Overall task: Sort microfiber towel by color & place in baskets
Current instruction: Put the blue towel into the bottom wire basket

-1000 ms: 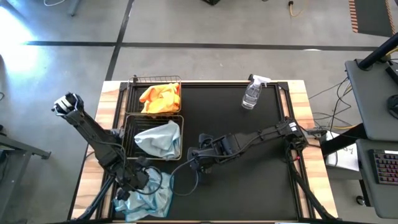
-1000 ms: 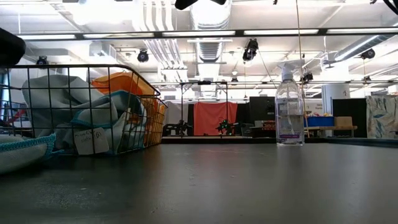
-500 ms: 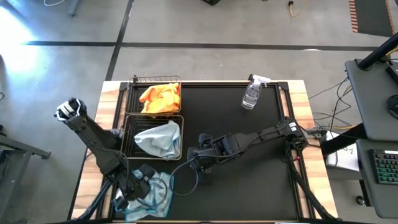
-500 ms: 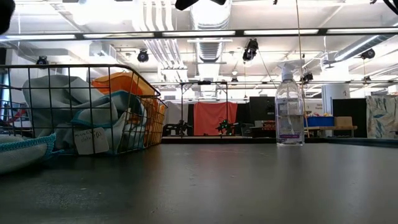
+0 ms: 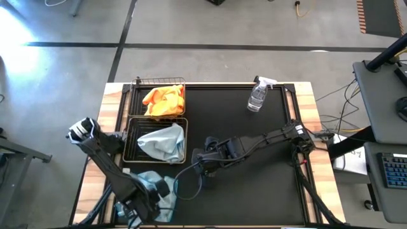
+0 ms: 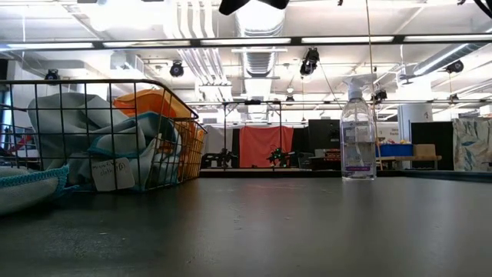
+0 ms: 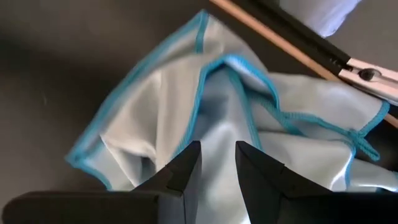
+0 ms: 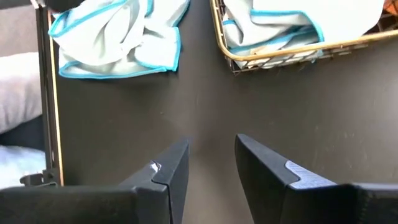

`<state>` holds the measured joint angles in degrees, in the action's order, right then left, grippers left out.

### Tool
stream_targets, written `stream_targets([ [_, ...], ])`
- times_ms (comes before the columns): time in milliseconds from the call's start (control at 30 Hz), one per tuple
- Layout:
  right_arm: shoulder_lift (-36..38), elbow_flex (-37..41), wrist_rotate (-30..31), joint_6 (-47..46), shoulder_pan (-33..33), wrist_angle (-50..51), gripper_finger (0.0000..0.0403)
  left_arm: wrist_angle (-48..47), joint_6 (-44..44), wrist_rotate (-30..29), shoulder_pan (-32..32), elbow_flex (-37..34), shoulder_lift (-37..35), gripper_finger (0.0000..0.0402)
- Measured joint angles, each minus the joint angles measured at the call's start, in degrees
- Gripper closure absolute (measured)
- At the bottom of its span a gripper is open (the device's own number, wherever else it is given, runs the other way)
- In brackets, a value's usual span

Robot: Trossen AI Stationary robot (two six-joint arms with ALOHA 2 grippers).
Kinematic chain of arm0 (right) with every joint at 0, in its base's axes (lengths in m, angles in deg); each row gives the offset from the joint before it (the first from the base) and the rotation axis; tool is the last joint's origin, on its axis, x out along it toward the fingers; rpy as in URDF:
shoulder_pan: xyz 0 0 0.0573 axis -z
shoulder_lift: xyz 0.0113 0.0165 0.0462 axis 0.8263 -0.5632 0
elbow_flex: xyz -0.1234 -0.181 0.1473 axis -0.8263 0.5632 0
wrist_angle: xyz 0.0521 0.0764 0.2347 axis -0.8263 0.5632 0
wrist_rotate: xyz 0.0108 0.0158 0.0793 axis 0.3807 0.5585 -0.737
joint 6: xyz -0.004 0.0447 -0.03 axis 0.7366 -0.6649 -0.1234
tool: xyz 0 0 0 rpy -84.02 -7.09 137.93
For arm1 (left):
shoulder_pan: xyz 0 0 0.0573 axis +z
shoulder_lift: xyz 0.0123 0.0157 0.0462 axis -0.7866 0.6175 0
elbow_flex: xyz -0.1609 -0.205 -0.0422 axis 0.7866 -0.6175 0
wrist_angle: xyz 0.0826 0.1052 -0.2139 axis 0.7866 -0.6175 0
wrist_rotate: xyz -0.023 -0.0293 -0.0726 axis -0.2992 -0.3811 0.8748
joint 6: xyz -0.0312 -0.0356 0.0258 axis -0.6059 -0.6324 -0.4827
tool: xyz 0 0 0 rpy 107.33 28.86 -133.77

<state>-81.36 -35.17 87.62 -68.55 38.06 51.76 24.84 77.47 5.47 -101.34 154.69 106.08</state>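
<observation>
A clear spray bottle [image 5: 257, 95] stands at the far side of the black table [image 5: 254, 191], well apart from everything I am working with, and nothing lies between my grippers and the cloths. Along the left side of the table sit two wire baskets, one behind the other: the far basket [image 5: 138, 83] holds an orange towel [image 5: 164, 100], and the near basket [image 5: 130, 152] holds a pale blue towel [image 5: 163, 141]. From table height the same near basket [image 6: 100, 83] shows the blue cloth heaped inside and the orange one behind it. A second pale blue towel [image 5: 160, 194] with a teal hem lies loose and crumpled on the table, just in front of the near basket at the near left corner. My left gripper [image 5: 141, 205] is right over that loose towel; in my left wrist view the towel [image 7: 186, 118] fills the picture just beyond my fingers [image 7: 186, 171], which stand a narrow gap apart and have hold of nothing. My left arm reaches in from the table's left edge, elbow raised, wrist bent down to the corner. My right gripper [image 5: 198, 160] hangs low near the middle of the table, beside the near basket, fingers [image 8: 267, 171] spread apart and empty, pointing toward the loose towel [image 8: 118, 34] and the basket's corner [image 8: 236, 62]; that arm stretches in from the right edge.
</observation>
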Motion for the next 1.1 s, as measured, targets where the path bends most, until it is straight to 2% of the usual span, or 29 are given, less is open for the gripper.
stream_targets([
  [167,0.00,1.07,0.83,-3.93,-0.43,-0.01,0.0280,0.96,1.72,0.00,0.00,0.10,0.98,0.0318],
  [333,0.00,2.11,1.01,-7.31,-1.54,0.00,0.0280,3.23,-5.20,0.21,-1.27,-5.48,0.88,0.0318],
  [567,-0.02,2.25,1.31,-10.72,-3.40,-0.24,0.0280,9.96,-12.74,0.47,-6.32,-11.64,0.65,0.0318],
  [833,-0.02,2.25,2.60,-11.08,-4.16,-0.54,0.0280,13.36,-15.58,-0.03,-8.11,-14.64,0.53,0.0318],
  [1100,-0.02,2.25,2.64,-10.90,-4.10,-1.59,0.0280,18.43,-16.37,-1.39,-8.11,-20.91,-0.33,0.0318],
])
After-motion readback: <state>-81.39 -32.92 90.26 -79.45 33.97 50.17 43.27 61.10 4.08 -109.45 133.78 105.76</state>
